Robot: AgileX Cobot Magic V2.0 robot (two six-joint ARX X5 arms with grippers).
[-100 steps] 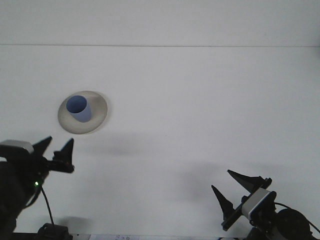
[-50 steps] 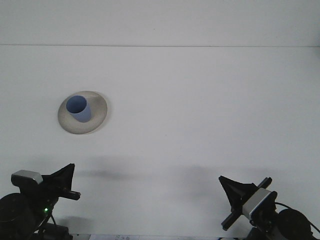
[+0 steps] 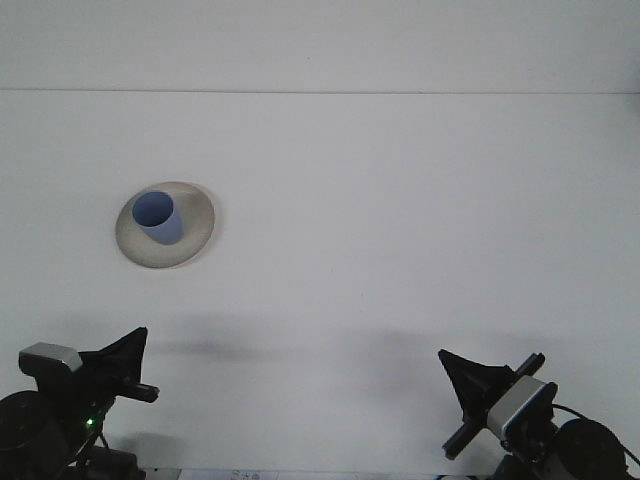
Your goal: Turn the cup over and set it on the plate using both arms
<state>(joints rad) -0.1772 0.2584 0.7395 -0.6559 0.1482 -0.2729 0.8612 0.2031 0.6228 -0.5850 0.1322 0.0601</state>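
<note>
A blue cup (image 3: 159, 217) stands upright, mouth up, on a round beige plate (image 3: 193, 238) at the left of the white table. My left gripper (image 3: 128, 360) rests low at the bottom left, well in front of the plate, with its black fingers together and nothing in them. At the bottom right my right gripper (image 3: 468, 378) also sits low with its fingers together, holding nothing, far from the cup.
The white table (image 3: 400, 220) stretches back to an edge against a pale wall near the top of the view. Cables and arm bases sit along the bottom edge.
Both grippers went from open to shut. The left arm drew back and down toward the bottom left corner. The cup and plate stayed put.
</note>
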